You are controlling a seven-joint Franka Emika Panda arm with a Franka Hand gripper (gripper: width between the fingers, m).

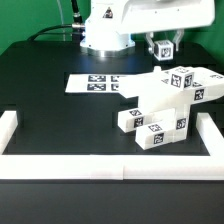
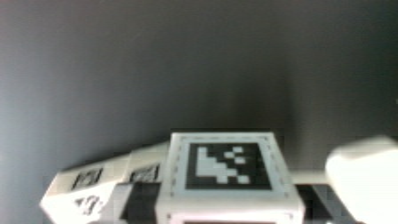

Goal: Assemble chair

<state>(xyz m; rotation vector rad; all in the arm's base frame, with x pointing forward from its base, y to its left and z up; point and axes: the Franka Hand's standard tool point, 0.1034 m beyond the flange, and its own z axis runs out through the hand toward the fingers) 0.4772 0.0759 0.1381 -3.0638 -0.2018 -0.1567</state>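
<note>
The partly built chair (image 1: 168, 98) is a cluster of white blocky pieces with black-and-white tags, standing on the black table at the exterior view's right. Just behind and above it hangs my gripper (image 1: 162, 44), shut on a small white tagged chair piece (image 1: 163, 49). In the wrist view that chair piece (image 2: 222, 165) fills the space between the dark fingers (image 2: 150, 196), its tag facing the camera, with my gripper (image 2: 228, 202) closed on its sides. Other tagged chair parts (image 2: 89, 186) lie beside it.
The marker board (image 1: 100, 82) lies flat on the table in front of the robot base (image 1: 105, 35). A long white border rail (image 1: 110, 163) runs along the front, with side pieces at the left (image 1: 10, 128) and right (image 1: 212, 135).
</note>
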